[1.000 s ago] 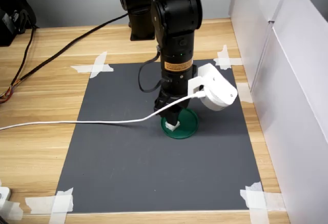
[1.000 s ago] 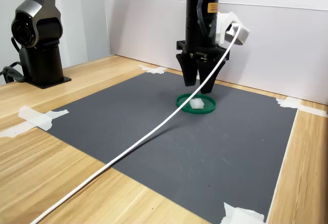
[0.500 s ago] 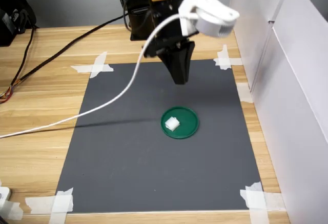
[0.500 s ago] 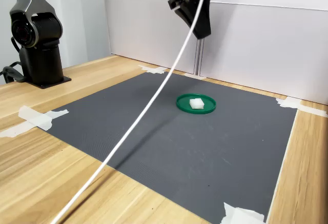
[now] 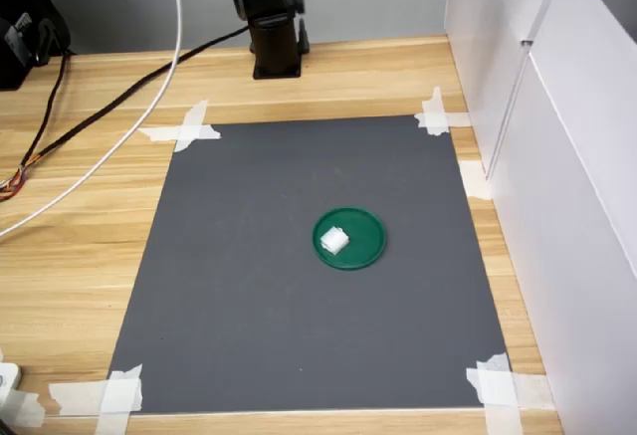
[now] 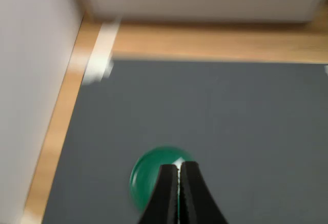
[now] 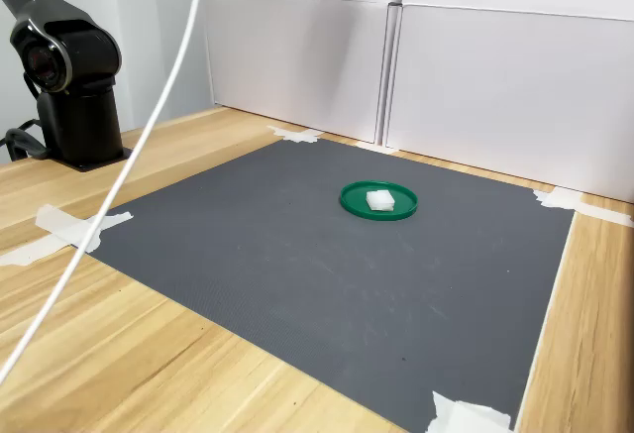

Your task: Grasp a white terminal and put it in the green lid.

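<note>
The white terminal lies inside the green lid, a little off its middle, on the grey mat in both exterior views. Nothing touches either one. My gripper shows in the wrist view and at the top of the first exterior view, high above the mat, with its two black fingers pressed together and nothing between them. The fingers cover part of the blurred green lid below. In the wrist view the terminal is too blurred to make out.
The grey mat is taped to a wooden table. White panels wall the first exterior view's right side. The arm's black base stands at the table's edge. A white cable hangs across the first exterior view's left.
The arm has risen from over the lid and its gripper has left the second exterior view, taking the white cable with it. The terminal stays in the lid. The fingers have gone from apart to together.
</note>
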Available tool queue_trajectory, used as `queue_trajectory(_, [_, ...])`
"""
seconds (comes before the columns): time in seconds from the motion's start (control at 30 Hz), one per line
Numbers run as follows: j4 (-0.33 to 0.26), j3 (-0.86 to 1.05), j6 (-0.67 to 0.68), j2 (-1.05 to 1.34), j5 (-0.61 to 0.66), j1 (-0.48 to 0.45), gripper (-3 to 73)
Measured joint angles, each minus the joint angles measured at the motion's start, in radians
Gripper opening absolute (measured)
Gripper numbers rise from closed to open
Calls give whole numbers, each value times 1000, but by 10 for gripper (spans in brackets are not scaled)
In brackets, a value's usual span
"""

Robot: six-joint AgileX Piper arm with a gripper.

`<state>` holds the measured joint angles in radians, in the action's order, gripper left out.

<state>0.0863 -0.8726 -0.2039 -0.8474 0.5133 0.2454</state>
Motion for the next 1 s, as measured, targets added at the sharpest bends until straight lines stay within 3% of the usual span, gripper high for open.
queue_trajectory(0.13, [-8, 117, -36, 120, -89, -98, -20])
queue_trajectory(0.57, [-9, 540, -40, 433, -145, -291, -21])
queue_trajectory(1.0, [-9, 770, -40, 685, -103, -327, -21])
